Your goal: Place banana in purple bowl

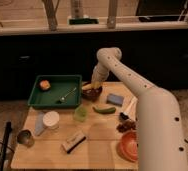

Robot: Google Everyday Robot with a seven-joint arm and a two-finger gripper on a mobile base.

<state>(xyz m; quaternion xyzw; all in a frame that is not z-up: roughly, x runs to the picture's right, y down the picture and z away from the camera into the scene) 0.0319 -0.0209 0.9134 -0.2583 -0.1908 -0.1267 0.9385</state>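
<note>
Banana [88, 86], pale yellow and slightly curved, lies at the centre of the frame across the far rim of the purple bowl [93, 94], a small round dark maroon dish with a dark inside. The fruit looks about as long as the bowl is wide. The gripper [94, 83] sits directly above the bowl, at the end of a white arm [137, 90] that reaches in from the lower right and bends at the upper centre. Whether it has hold of the banana or has let go cannot be told.

Left of the bowl is a green tray [36, 95] holding a small orange fruit [45, 85] and a spoon [67, 94]. Just right of the bowl lies a blue sponge [115, 99]. Below the bowl sit a pale green cup [80, 113] and a dark green curved vegetable [104, 109]. An orange bowl [129, 146] shows at the lower right, partly behind the arm. All rest on a light wooden table [97, 145].
</note>
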